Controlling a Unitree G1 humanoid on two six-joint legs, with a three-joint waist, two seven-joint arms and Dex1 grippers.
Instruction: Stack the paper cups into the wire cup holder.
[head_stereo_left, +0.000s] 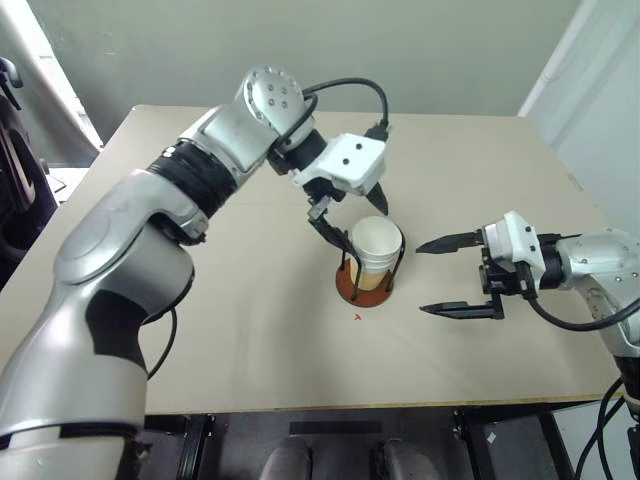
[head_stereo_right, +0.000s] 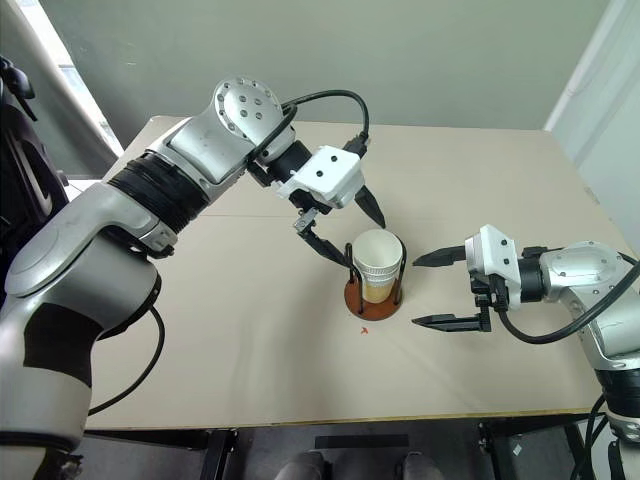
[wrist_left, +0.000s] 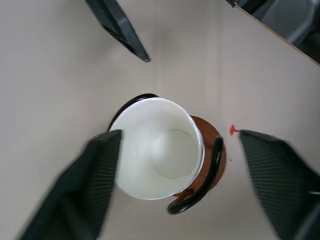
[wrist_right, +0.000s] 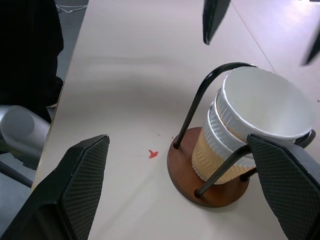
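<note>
Tapered ribbed yellow-tan paper cups (wrist_right: 235, 135) nest inside our round-based black wire cup holder (wrist_right: 200, 185).
Our left hand (head_stereo_left: 352, 223) hangs wide above; right hand (head_stereo_left: 440, 277) wide beside it.

Paper cups (wrist_right: 235, 135): yellow-tan outside, white inside, white rims. Wire cup holder (wrist_right: 187, 172): reddish-brown base, black wires. Table (head_stereo_left: 250, 330): beige, small red mark (wrist_right: 153, 153).
</note>
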